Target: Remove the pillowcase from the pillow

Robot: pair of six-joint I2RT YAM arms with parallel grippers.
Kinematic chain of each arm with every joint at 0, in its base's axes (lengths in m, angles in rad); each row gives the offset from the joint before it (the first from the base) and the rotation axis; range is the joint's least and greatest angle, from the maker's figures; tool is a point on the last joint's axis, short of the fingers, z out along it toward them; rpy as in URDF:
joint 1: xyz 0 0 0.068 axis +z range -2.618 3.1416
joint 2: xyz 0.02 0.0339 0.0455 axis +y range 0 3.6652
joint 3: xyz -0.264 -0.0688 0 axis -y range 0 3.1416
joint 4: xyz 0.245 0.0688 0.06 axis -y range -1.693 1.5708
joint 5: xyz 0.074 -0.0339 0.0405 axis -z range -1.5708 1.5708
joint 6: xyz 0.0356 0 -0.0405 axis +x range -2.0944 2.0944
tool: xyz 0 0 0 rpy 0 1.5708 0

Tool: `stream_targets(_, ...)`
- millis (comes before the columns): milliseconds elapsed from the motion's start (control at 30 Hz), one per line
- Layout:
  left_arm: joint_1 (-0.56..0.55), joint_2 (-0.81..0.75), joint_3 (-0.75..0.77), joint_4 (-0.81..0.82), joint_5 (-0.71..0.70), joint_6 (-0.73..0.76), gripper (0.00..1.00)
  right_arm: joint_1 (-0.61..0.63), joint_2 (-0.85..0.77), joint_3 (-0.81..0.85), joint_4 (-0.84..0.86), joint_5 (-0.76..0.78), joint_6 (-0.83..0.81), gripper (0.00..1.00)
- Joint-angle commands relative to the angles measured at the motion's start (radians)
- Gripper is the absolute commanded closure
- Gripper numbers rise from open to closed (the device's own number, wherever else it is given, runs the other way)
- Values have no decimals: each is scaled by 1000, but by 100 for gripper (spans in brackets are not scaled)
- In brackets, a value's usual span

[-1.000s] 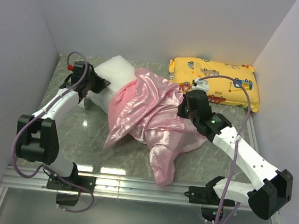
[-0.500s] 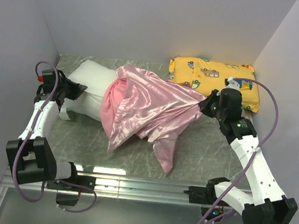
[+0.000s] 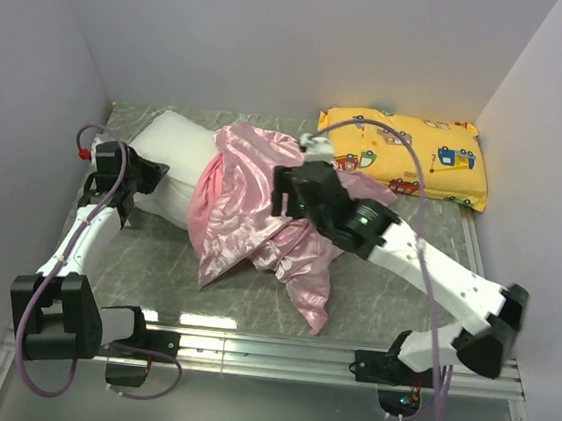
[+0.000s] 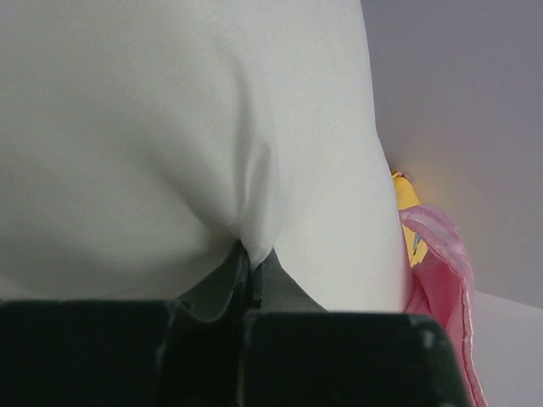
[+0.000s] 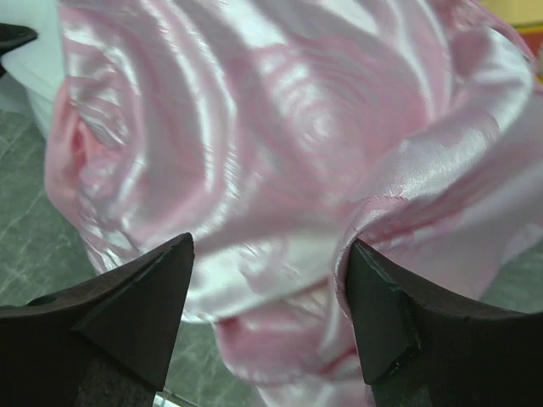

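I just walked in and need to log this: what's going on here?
Two robot arms are stripping a pink pillowcase off a white pillow. The left pincer is shut on the pillow's bare end. The right pincer hangs open over the bunched pillowcase, gripping nothing. The pillowcase covers the pillow's other end, so it's not off yet.

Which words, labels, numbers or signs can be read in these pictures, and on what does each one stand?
None can be read.
The yellow pillow shows only cartoon vehicles; any lettering in its print is too small to tell.
No text shows on the pillowcase or the white pillow.
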Motion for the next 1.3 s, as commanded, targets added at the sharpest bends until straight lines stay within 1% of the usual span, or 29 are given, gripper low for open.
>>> stream_targets(0,-13,-28,-25,36,-20,-2,100,50,154,174,19,42,-59,22)
stream_targets(33,-13,-25,-23,36,-18,-2,100,56,247,222,5,28,-66,21)
stream_targets(67,-13,-26,-22,30,-17,0,100,59,292,310,-9,19,-73,21)
stream_targets(100,-13,-26,-20,30,-20,1,99,61,368,354,-15,12,-82,21)
stream_targets(167,-13,-29,-22,27,-23,4,99,61,439,463,-37,5,-92,19)
stream_targets(233,-13,-31,-22,27,-24,6,100,61,528,524,-60,6,-107,19)
stream_targets(267,-13,-26,-20,25,-23,6,100,61,556,573,-92,24,-112,19)
stream_targets(333,-13,-23,-14,19,-21,10,100,53,602,589,-116,57,-116,23)
stream_targets(400,-13,-22,-8,13,-23,18,99,17,598,557,-150,89,-92,46)
stream_targets(433,-13,-23,-2,8,-30,21,100,-2,579,529,-153,91,-81,61)
stream_targets(467,-10,-23,3,4,-32,23,100,-19,550,449,-138,88,-70,86)
stream_targets(533,0,-22,9,-6,-32,30,100,-78,423,346,-112,100,-49,99)
stream_targets(567,19,-22,17,-6,-20,32,100,-103,371,240,-86,103,-41,100)
stream_targets(600,32,-23,17,-6,-9,33,100,-128,261,183,-72,100,-30,100)
stream_targets(633,49,-23,18,-6,2,35,100,-187,204,129,-58,100,-27,100)
stream_targets(667,82,-22,24,-10,13,40,99,-220,149,32,-40,98,-24,100)
stream_targets(700,98,-25,27,-13,25,44,100,-255,49,-12,-37,82,-18,100)
stream_targets(733,115,-26,35,-18,29,49,99,-343,3,-87,-34,69,-18,100)
stream_targets(800,156,-28,44,-30,42,58,99,-430,-114,-150,-18,19,-29,100)
stream_targets(833,170,-29,50,-32,48,60,99,-474,-145,-173,-12,2,-33,100)
stream_targets(867,188,-32,54,-32,54,60,100,-552,-169,-207,-8,-18,-38,100)
stream_targets(900,196,-31,55,-33,63,60,99,-583,-198,-218,-3,-37,-47,100)
stream_targets(967,199,-31,55,-27,74,60,100,-617,-203,-222,-3,-75,-52,100)
stream_targets(1033,199,-34,38,-9,83,53,100,-619,-187,-207,-8,-112,-52,100)
stream_targets(1067,198,-39,31,-3,86,50,100,-614,-180,-203,-3,-176,-50,96)
stream_targets(1100,198,-40,21,10,88,49,100,-582,-180,-202,-3,-188,-47,88)
stream_targets(1133,198,-46,8,11,88,49,99,-555,-188,-202,-2,-179,-46,67)
stream_targets(1233,196,-54,-6,8,88,58,100,-414,-229,-187,-32,-88,-33,37)
stream_targets(1267,196,-54,-11,10,91,58,100,-371,-260,-184,-60,-28,-21,33)
